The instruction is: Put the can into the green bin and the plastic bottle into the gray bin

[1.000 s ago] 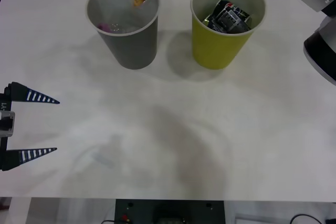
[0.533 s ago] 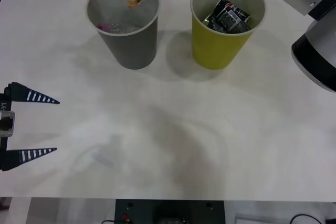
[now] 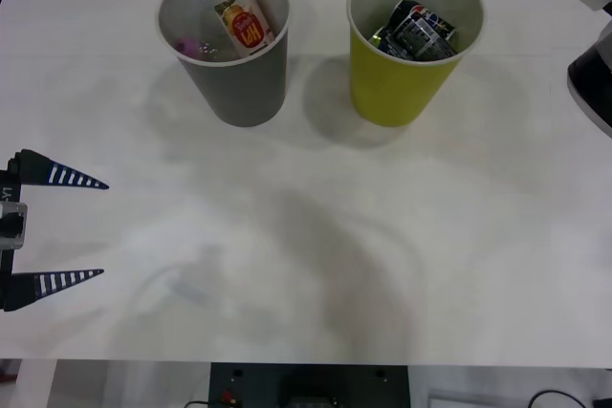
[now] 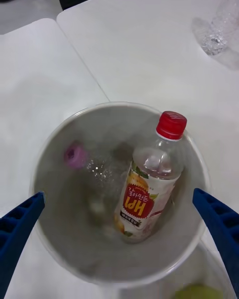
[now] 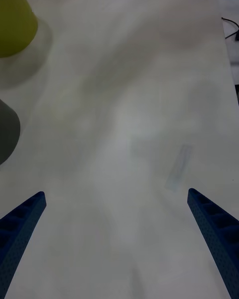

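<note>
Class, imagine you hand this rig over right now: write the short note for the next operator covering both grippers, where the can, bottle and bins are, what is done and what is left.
Right gripper: open, above the gray bin at the far left of the table.
Left gripper: open, idle over the table's near left edge, holding nothing.
Plastic bottle: released, inside the gray bin, leaning against its wall with the red cap up, beside a clear item with a pink cap.
Can: crushed, lying inside the green bin.
Done: these two items sit in their bins.
Left: probably the other clear plastic bottle, still on the table.
</note>
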Motion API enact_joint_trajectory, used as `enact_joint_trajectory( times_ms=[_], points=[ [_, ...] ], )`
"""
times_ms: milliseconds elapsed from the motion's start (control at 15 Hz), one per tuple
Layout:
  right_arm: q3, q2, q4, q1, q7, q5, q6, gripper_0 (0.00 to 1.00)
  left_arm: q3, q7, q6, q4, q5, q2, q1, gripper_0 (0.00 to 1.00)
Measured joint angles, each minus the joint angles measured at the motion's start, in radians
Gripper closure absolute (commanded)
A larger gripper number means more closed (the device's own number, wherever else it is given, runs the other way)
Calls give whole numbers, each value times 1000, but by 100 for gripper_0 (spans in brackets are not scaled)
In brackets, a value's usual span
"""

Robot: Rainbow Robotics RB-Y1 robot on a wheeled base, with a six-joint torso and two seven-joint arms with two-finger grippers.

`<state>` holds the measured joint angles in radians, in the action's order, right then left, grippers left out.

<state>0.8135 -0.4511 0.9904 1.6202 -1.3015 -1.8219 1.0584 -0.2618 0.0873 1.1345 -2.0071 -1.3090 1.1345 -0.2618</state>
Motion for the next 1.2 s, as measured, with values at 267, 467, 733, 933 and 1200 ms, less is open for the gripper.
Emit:
enact_joint_trajectory(
  times_ms=[267,467,733,933,1200],
  points=[
    [-39,-164,144,-29,25,141,98,0,0,0,0,0,0,0,0,2],
    [-107,-289,257,-95,67,220,171,0,0,0,0,0,0,0,0,2],
    [-211,-467,417,-229,131,325,240,0,0,0,0,0,0,0,0,2],
    [-301,-591,543,-373,177,401,242,0,0,0,0,0,0,0,0,2],
    [-513,-702,769,-655,232,411,243,0,0,0,0,0,0,0,0,2]
  ],
)
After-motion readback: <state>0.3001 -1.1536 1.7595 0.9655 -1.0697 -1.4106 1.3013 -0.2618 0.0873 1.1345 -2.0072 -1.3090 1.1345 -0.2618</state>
